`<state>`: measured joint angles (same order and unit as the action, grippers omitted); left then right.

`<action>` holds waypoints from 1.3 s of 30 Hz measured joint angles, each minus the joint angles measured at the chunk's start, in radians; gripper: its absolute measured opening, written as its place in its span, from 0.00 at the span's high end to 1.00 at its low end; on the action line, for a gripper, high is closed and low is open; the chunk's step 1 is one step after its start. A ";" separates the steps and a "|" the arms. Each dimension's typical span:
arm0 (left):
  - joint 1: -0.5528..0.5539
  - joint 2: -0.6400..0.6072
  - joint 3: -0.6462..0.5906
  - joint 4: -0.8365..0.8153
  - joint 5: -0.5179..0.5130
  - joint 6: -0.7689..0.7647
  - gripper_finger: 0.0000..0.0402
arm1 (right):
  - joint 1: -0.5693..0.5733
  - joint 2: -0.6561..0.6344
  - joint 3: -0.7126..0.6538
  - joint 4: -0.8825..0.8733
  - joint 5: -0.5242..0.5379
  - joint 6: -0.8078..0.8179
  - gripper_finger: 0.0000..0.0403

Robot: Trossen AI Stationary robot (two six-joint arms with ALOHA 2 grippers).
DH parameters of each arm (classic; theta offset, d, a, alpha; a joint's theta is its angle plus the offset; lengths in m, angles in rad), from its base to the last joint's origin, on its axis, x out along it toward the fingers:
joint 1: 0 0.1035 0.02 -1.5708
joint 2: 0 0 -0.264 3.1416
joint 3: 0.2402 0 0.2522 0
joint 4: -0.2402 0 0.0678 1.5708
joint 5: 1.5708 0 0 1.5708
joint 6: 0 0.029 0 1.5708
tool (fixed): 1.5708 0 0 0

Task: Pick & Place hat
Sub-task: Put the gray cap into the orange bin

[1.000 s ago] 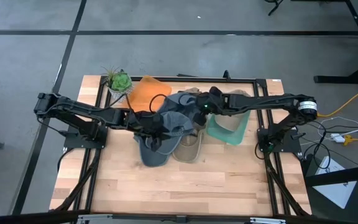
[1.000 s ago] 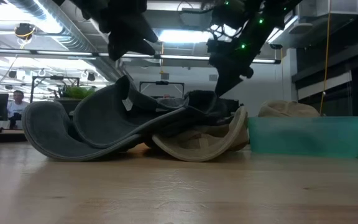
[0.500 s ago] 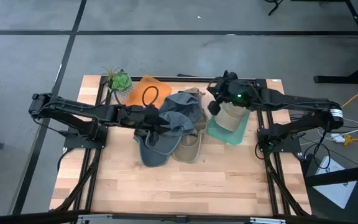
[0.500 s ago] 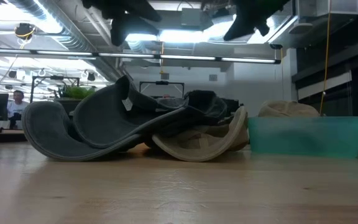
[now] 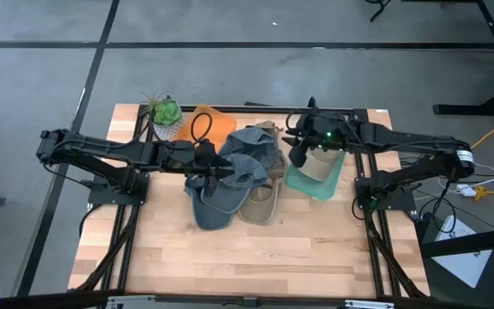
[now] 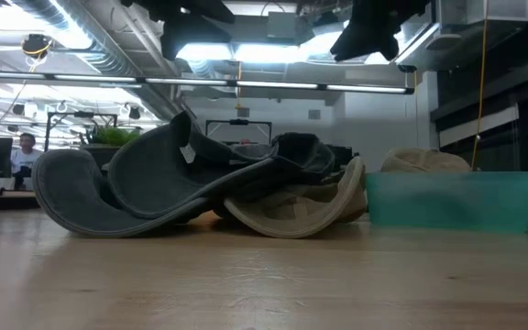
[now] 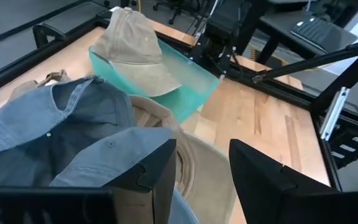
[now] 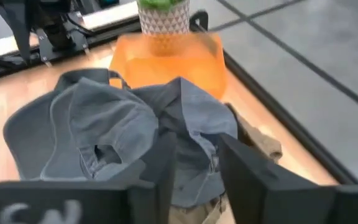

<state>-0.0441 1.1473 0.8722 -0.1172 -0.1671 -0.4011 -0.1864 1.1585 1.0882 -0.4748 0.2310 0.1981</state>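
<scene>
**High view: tan hat sits in the teal bin**

The tan hat [image 5: 318, 157] lies in the teal bin [image 5: 326, 184] near the bench's [image 5: 256, 249] right edge. The right gripper [image 5: 298, 154] hovers just beside it, released and empty. The left gripper [image 5: 215, 171], jaws parted, hangs over the blue-grey hats [image 5: 230, 176] mid-bench.

Table [image 5: 230, 257]: light wooden top in a black frame, on grey floor.
Potted plant [image 5: 165, 114]: green succulent in a pale patterned pot, at the far left corner.
Person [image 6: 27, 147]: seated far back in the room.
</scene>
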 joint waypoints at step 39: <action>0.000 -0.001 0.000 -0.039 -0.057 0.013 0.64 | 0.000 0.449 0.000 0.016 0.228 0.036 0.93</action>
<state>-0.0441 1.1465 0.8722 -0.1565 -0.2237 -0.3884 -0.1865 1.6075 1.0882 -0.4590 0.4590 0.2336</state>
